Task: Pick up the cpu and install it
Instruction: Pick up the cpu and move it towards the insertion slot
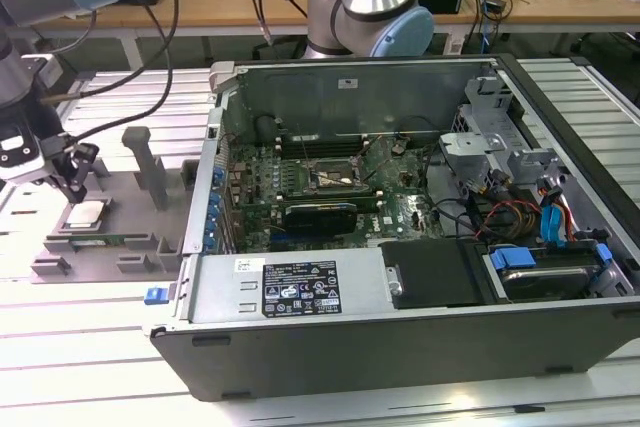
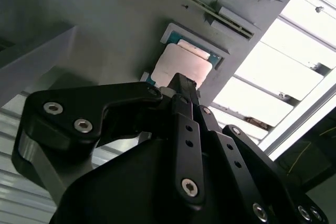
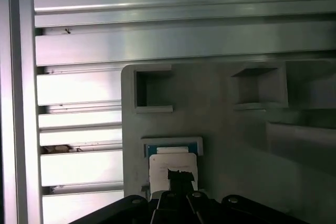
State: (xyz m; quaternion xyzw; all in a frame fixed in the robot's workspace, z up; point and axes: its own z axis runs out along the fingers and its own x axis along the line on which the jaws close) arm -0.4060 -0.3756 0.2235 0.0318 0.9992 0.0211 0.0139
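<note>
The cpu (image 1: 85,214) is a small flat square chip with a shiny silver top. It lies in a shallow recess of a grey holder plate (image 1: 130,247) at the exterior view's left, outside the computer case. My gripper (image 1: 75,185) hangs just over the chip's edge, its black fingers drawn together to a narrow tip. In the second wrist view that gripper (image 2: 181,81) tip overlaps the cpu (image 2: 184,66). In the first wrist view the gripper (image 3: 181,176) covers part of the cpu (image 3: 173,161). Whether the tip touches the chip I cannot tell.
The open computer case (image 1: 400,337) lies on the slatted metal table, with the motherboard socket (image 1: 335,179) in its middle. Cables and drive cages crowd the case's side toward the exterior view's right. Upright grey posts (image 1: 150,162) stand on the holder plate close to my gripper.
</note>
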